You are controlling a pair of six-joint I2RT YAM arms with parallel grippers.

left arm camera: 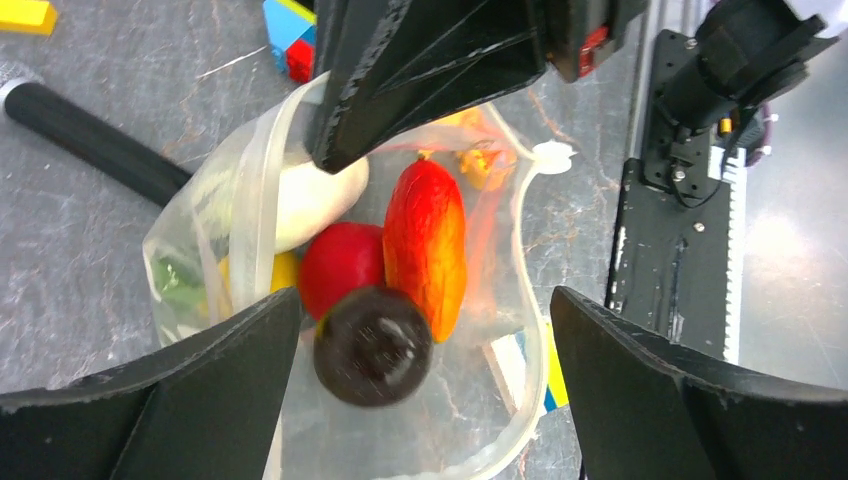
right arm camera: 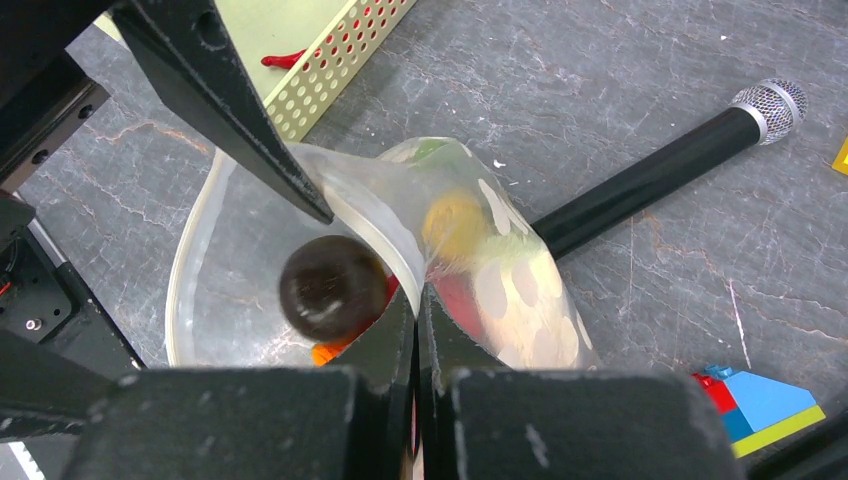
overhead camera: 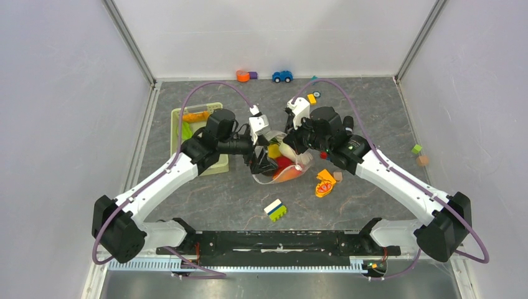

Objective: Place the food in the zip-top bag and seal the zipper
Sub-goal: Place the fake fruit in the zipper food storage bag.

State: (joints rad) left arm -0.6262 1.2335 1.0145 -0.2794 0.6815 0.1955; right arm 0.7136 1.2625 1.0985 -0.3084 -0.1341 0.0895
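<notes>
Grip status: right gripper (right arm camera: 418, 300) has both fingers pressed together on the rim of the clear, dot-printed plastic zip-top bag (right arm camera: 520, 300), film pinched between them, so the mouth stands open beside its fingertips. Left gripper (left arm camera: 425, 300) is spread wide over that mouth and clamps nothing. Left wrist view gives the contents best: dark purple round toy piece (left arm camera: 372, 345) sits directly under the gap between the left fingers, blurred, so resting or in the air cannot be told. Just beyond it lie a red round piece (left arm camera: 340, 265), an orange-red elongated piece (left arm camera: 425, 245) and a white rounded piece (left arm camera: 310, 200), with a yellow bit (left arm camera: 283, 270) and a green bit (left arm camera: 175, 280) showing through the film. Whitish zipper strip (left arm camera: 250, 190) runs along the open rim, unsealed. Right wrist view adds a pale green perforated plastic basket (right arm camera: 340, 50) beyond the left gripper's finger, a red chili (right arm camera: 290, 58) lying inside it, and the silver mesh head of a black microphone (right arm camera: 660, 165) on the grey table (right arm camera: 650, 60) beyond the bag; the left view catches only its handle. The top view shows the orange-and-red lumpy toy (overhead camera: 325, 182) outside the bag on the near side of the right gripper, and a white, blue and green building block (overhead camera: 275, 210) nearer the arm bases.
</notes>
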